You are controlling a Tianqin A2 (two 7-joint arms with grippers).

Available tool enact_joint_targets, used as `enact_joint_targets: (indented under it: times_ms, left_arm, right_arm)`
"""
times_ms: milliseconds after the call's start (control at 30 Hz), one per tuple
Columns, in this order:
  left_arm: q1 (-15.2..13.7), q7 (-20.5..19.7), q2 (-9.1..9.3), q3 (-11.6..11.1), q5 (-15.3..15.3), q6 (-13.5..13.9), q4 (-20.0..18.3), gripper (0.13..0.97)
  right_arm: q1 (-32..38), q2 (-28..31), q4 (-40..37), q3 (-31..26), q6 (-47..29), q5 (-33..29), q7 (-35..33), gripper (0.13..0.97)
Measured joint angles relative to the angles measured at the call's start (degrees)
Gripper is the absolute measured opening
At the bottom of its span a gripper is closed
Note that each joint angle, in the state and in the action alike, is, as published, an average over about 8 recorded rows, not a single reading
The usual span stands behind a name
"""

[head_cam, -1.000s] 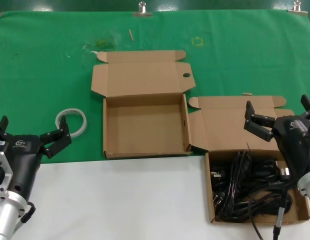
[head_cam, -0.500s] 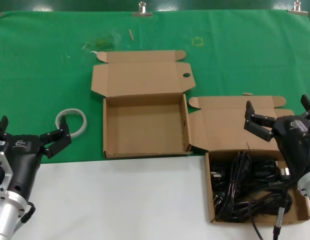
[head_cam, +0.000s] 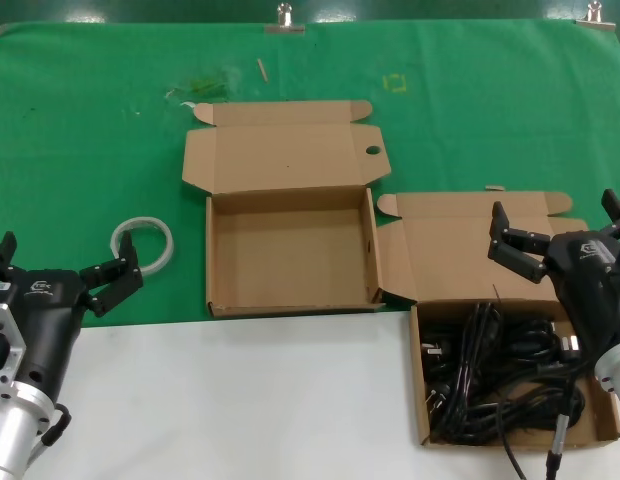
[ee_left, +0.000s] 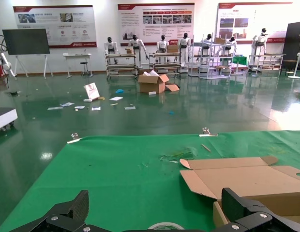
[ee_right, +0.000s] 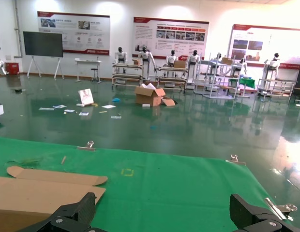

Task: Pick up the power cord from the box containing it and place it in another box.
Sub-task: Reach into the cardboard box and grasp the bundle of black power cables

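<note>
The box containing the power cord (head_cam: pixel 418 385) sits at the near right, lid flat behind it. A tangle of black cables (head_cam: pixel 490 375) fills it; I cannot single out one cord. The other box (head_cam: pixel 290 250) stands empty at the centre, its lid (head_cam: pixel 285 155) folded back; that lid also shows in the left wrist view (ee_left: pixel 247 179) and the right wrist view (ee_right: pixel 38 191). My right gripper (head_cam: pixel 562 228) is open and empty, above the cable box's lid, just behind the cables. My left gripper (head_cam: pixel 60 265) is open and empty at the near left, left of the empty box.
A white tape ring (head_cam: pixel 143 243) lies on the green cloth (head_cam: pixel 90 130) between my left gripper and the empty box; it also shows in the left wrist view (ee_left: pixel 165 225). A white surface (head_cam: pixel 240 400) covers the near side. Metal clips (head_cam: pixel 284 18) hold the cloth's far edge.
</note>
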Motion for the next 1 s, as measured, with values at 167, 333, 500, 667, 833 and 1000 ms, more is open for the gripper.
enact_joint_targets:
  times_ms: [167,333,500,667,833,1000]
  left_arm:
    - [0.0,0.0,0.00,0.0,0.0,0.0,0.0,0.966]
    - [0.0,0.0,0.00,0.0,0.0,0.0,0.0,0.966]
    - [0.0,0.0,0.00,0.0,0.0,0.0,0.0,0.959]
    - [0.0,0.0,0.00,0.0,0.0,0.0,0.0,0.942]
    - [0.0,0.0,0.00,0.0,0.0,0.0,0.0,0.904]
    - [0.0,0.0,0.00,0.0,0.0,0.0,0.0,0.845]
  right_arm:
    - [0.0,0.0,0.0,0.0,0.0,0.0,0.0,0.966]
    - [0.0,0.0,0.0,0.0,0.0,0.0,0.0,0.966]
    - [0.0,0.0,0.0,0.0,0.0,0.0,0.0,0.966]
    - [0.0,0.0,0.0,0.0,0.0,0.0,0.0,0.966]
    - [-0.4,0.4,0.2,0.0,0.0,-0.1,-0.1,0.966]
    - [-1.6,2.7,1.3,-0.7,0.6,0.7,0.3,0.966]
